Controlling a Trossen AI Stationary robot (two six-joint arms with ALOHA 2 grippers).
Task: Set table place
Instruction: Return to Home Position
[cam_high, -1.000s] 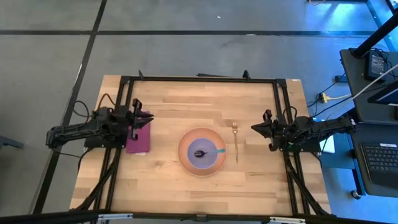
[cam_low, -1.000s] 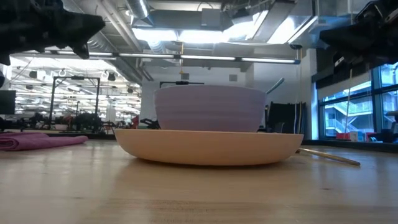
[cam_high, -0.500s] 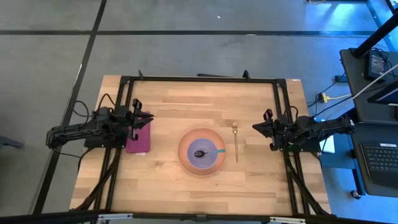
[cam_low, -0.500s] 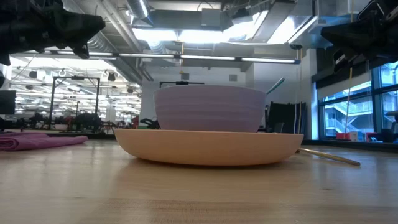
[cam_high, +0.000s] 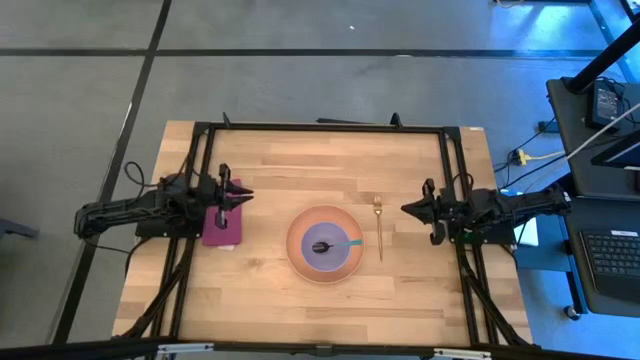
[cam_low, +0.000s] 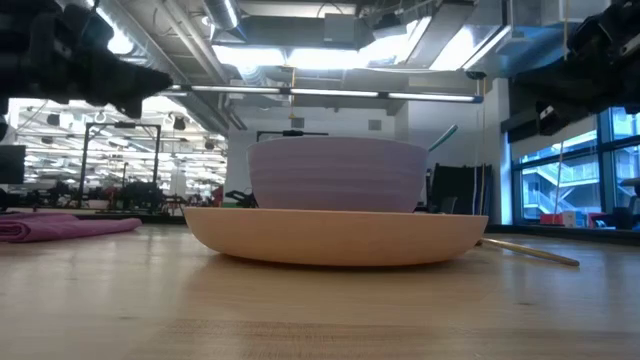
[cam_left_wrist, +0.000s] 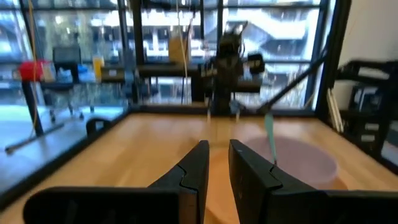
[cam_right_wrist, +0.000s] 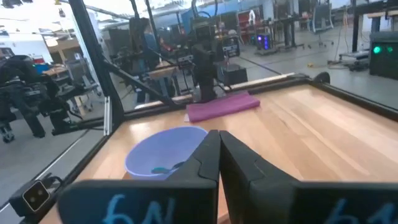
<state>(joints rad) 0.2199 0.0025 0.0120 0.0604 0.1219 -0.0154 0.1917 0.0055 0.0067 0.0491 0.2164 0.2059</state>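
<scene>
On the right gripper (cam_right_wrist: 219, 140) I see dark, tapered fingers pressed flat together, empty, hanging near the right rail of the table (cam_high: 300, 160). On the left gripper (cam_left_wrist: 219, 155) the fingers sit almost closed with a thin slit between them, pinching nothing, over one edge of the soft magenta napkin (cam_high: 226, 232). Between the arms, on the light planks, the round peach plate (cam_high: 300, 262) carries the ridged lavender bowl (cam_low: 340, 175), with the teal-handled spoon (cam_high: 342, 242) inside. The slim gold fork (cam_high: 379, 230) lies just right of the plate.
</scene>
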